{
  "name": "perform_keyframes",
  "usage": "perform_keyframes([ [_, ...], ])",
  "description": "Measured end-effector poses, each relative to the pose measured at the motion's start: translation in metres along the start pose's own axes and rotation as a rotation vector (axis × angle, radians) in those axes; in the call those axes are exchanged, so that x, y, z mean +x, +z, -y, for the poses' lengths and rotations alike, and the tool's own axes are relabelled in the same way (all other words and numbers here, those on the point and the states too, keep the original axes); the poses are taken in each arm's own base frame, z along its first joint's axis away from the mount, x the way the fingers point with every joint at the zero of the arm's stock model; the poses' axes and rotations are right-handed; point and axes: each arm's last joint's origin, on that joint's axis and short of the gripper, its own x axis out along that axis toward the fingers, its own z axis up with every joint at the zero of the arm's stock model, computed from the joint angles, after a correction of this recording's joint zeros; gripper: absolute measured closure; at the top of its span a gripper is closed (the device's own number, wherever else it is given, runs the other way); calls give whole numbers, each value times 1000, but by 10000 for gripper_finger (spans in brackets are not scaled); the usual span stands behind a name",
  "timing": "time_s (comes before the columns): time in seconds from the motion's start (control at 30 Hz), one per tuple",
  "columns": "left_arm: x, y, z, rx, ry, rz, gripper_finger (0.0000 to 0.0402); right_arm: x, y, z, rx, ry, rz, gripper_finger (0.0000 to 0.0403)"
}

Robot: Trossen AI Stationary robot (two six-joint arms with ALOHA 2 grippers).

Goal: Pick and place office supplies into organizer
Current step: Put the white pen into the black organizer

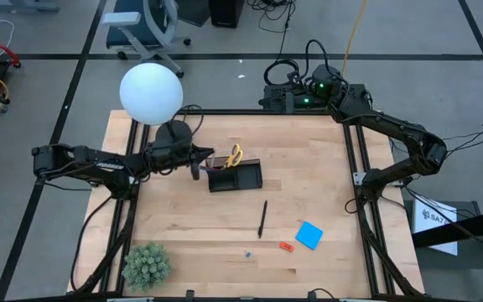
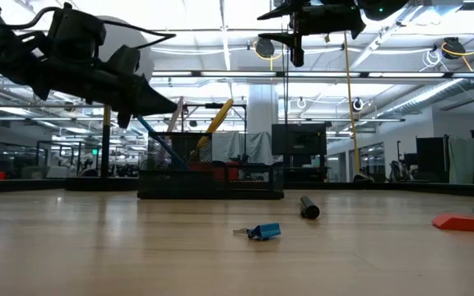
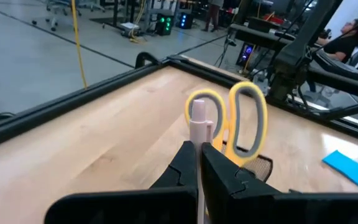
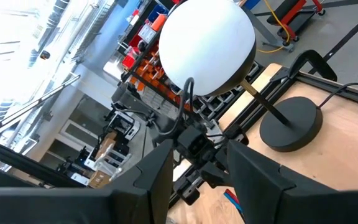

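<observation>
**Near the table's middle: organizer, supplies and two arms**

Near the table's middle stands the black organizer (image 1: pixel 235 177), with yellow-handled scissors (image 1: pixel 235 155) upright in its left part, handles uppermost.

- Left gripper (image 1: pixel 198 162): just beside the organizer's left end, raised above the tabletop, arm stretched level from the left edge. Fingers pinched tight on a pale pen (image 3: pixel 199 124), which stands up between them in front of the scissor handles.
- Black pen (image 1: pixel 262 218): flat on the wood, in front of the organizer.
- Blue note pad (image 1: pixel 309 235): right of that pen, near the red-orange piece (image 1: pixel 286 247).
- Small blue item (image 1: pixel 247 252): loose, near the front.
- Right gripper (image 1: pixel 277 99): waiting high at the far edge, just right of the middle, fingers parted, holding nothing.
- White globe lamp (image 1: pixel 151 92): behind the left arm.
</observation>
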Motion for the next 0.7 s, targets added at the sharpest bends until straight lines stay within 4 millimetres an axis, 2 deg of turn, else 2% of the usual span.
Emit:
perform_keyframes([
  [0.33,-9,-19,-4,-14,-16,-70,402,0,0,0,1,0,0,259],
  [0.7,-9,-22,-3,-39,-57,-107,395,0,0,0,10,0,0,259],
])
